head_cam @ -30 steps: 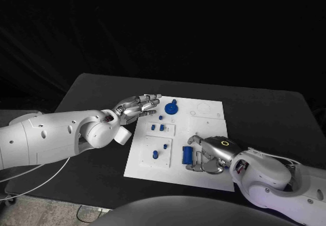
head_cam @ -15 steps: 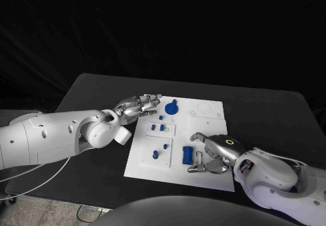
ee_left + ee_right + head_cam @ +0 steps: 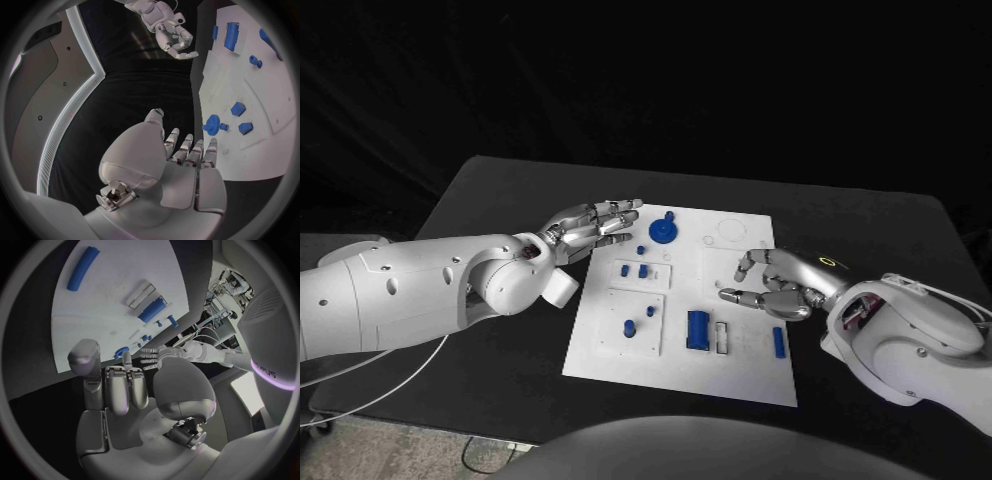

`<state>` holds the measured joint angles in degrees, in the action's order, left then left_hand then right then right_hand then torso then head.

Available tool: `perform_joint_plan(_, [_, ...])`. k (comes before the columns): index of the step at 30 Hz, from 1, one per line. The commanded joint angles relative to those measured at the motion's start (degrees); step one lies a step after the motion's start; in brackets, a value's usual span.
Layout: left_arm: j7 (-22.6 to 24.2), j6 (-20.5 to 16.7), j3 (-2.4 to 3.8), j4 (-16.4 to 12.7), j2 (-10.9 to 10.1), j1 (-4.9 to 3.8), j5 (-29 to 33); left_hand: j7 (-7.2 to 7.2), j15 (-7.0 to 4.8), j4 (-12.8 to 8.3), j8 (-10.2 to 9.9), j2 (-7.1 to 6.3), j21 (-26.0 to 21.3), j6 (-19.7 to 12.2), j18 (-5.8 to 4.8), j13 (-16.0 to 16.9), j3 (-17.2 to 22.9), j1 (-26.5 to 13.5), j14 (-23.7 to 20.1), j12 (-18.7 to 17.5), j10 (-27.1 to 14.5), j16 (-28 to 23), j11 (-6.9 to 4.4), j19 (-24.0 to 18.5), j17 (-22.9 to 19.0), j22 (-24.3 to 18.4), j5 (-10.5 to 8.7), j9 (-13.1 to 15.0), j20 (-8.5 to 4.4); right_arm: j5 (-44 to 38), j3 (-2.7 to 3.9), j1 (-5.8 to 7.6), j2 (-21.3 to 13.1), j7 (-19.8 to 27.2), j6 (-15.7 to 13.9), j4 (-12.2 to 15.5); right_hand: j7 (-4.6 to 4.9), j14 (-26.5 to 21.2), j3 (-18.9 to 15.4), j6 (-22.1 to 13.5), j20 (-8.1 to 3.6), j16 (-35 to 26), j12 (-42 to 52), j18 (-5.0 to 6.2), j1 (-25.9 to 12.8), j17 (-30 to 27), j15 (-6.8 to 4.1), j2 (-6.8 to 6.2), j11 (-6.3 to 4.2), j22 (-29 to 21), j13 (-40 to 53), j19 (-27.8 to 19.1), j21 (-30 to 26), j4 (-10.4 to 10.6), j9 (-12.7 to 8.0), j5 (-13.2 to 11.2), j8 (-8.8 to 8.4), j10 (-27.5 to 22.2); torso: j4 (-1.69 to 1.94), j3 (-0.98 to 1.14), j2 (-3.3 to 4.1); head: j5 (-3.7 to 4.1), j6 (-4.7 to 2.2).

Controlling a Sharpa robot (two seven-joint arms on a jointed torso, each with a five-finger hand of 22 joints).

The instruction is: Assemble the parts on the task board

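White task board (image 3: 747,375) unlabelled; left robot hand (image 3: 596,224) spread and right robot hand (image 3: 783,283) partly closed, both empty

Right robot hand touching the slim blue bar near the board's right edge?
Apart. In the head view the right robot hand hangs farther up the task board, and bare white board shows between its fingers and the slim blue bar.

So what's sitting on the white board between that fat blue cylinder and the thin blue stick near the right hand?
A small white rectangular block lies between the blue cylinder and the thin blue stick, seen in the head view.
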<state>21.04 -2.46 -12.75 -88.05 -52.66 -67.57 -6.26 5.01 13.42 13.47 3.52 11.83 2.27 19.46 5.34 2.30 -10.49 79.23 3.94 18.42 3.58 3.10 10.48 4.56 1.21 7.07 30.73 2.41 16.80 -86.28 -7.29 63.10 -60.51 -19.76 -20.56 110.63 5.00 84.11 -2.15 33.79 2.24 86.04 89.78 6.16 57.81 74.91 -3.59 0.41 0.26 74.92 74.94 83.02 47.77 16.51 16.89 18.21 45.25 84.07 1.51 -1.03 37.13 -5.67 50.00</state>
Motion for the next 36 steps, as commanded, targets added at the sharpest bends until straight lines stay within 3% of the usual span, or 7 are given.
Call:
perform_joint_plan(1, [1.95, 0.44, 0.03, -0.14, 0.15, 0.03, -0.36, -0.29, 0.15, -0.5, 0.19, 0.1, 0.24, 0.32, -0.4, 0.09, -0.01, 0.4, 0.44, 0.44, 0.27, 0.4, 0.29, 0.44, 0.07, 0.13, 0.31, 0.08, 0.12, 7.9, -0.04, 0.64, -0.42, -1.7, 4.21, -0.67, -0.69, 4.46, 0.83, 3.49, -0.21, 0.33, 0.22, 0.43, 3.42, 7.69, -0.57, 0.31, -0.69, 6.41, 15.06, 0.45, 0.43, -0.69, 0.35, 5.24, 0.47, 5.93, -0.02, -0.02, 0.02, 0.15, 0.0])
perform_joint_plan(5, [2.06, 0.45, 0.03, -0.14, 0.19, 0.03, -0.38, -0.29, 0.16, -0.5, 0.2, 0.1, 0.28, 0.35, -0.4, 0.11, -0.02, 0.39, 0.48, 0.6, 0.36, 0.42, 0.33, 0.52, 0.07, 0.22, 0.31, 0.08, 0.12, 9.05, -0.05, 1.05, -0.77, -4.06, 7.63, -1.26, -1.47, 4.49, 0.8, 6.62, -0.52, 0.42, 0.22, 0.41, 5.19, 7.84, -0.99, 0.27, -1.26, 6.48, 15.06, 0.54, 0.87, -0.54, 1.73, 5.45, 1.92, 5.93, -0.05, 0.06, 0.05, 0.25, 0.0])
perform_joint_plan(9, [2.13, 0.43, 0.03, -0.14, 0.2, 0.03, -0.39, -0.29, 0.16, -0.51, 0.21, 0.11, 0.3, 0.37, -0.4, 0.12, -0.02, 0.39, 0.49, 0.69, 0.41, 0.43, 0.35, 0.57, 0.07, 0.26, 0.32, 0.09, 0.12, 8.08, -0.05, 1.21, -0.89, -9.0, 12.47, -1.68, -2.68, 4.5, -0.07, 10.62, -1.13, 0.43, 0.22, 0.35, 4.52, 7.82, -1.68, 0.65, -2.07, 6.57, 15.06, 0.69, 1.42, 0.02, 3.43, 3.41, 3.13, 5.93, -0.04, 0.03, 0.07, 0.71, 0.0])
perform_joint_plan(14, [1.99, 0.38, 0.03, -0.18, 0.11, 0.03, -0.39, -0.28, 0.16, -0.53, 0.25, 0.11, 0.33, 0.5, -0.41, 0.15, -0.02, 0.39, 0.53, 0.95, 0.53, 0.46, 0.4, 0.62, 0.08, 0.28, 0.33, 0.1, 0.12, 5.25, -0.05, 1.28, -1.07, -14.08, 17.59, -2.37, -3.28, 4.34, -1.03, 12.69, -1.51, 0.02, 0.22, 0.49, 3.45, 7.02, -2.08, 1.0, -2.55, 6.32, 15.06, 0.49, 0.42, 0.02, 4.78, 1.84, 3.05, 5.93, 0.01, 0.01, 0.05, 2.07, 0.0])
perform_joint_plan(29, [2.52, 0.27, 0.03, -0.14, 0.03, 0.03, -0.41, -0.11, 0.15, -0.64, 0.34, 0.09, 0.41, 0.8, -0.45, 0.27, -0.03, 0.44, 0.65, 1.82, 1.03, 0.56, 0.51, 0.79, 0.09, 0.36, 0.42, 0.14, 0.11, 0.32, -0.06, 1.3, -1.46, -16.47, 21.04, -2.79, -5.36, 4.42, -2.18, 18.46, -2.67, 0.14, 0.22, 0.47, 2.83, 7.3, -3.41, 1.87, -4.24, 6.32, 15.06, 0.48, 0.58, 0.01, 10.06, 2.72, 4.68, 5.93, -0.05, 0.05, 0.08, 7.58, 0.0])
perform_joint_plan(32, [2.89, 0.13, 0.03, -0.15, -0.01, 0.03, -0.42, -0.09, 0.13, -0.67, 0.37, 0.09, 0.44, 0.88, -0.46, 0.3, -0.03, 0.46, 0.7, 2.01, 1.14, 0.6, 0.53, 0.85, 0.1, 0.41, 0.45, 0.15, 0.11, 0.24, -0.06, 1.29, -1.53, -16.6, 21.5, -2.8, -5.57, 4.43, -2.29, 18.87, -2.8, 0.17, 0.22, 0.45, 2.65, 7.35, -3.55, 2.04, -4.42, 6.34, 15.06, 0.52, 0.67, 0.04, 10.82, 2.78, 4.89, 5.93, -0.05, 0.05, 0.08, 8.1, 0.0])
perform_joint_plan(36, [3.77, -0.34, 0.03, -0.12, -0.04, 0.03, -0.43, 0.29, 0.05, -1.06, 0.62, 0.1, 0.79, 1.66, -0.45, 0.45, 0.03, 0.75, 1.67, 3.49, 2.37, 1.28, 0.53, 1.56, 0.28, 0.88, 0.67, 0.22, 0.08, 0.3, -0.06, 1.29, -1.51, -16.76, 22.67, -2.89, -5.64, 4.41, -2.34, 18.97, -2.87, 0.11, 0.22, 0.45, 2.44, 7.24, -3.62, 2.27, -4.49, 6.33, 15.06, 0.52, 0.64, 0.09, 11.12, 2.73, 4.74, 5.93, -0.06, 0.05, 0.08, 8.02, 0.0])
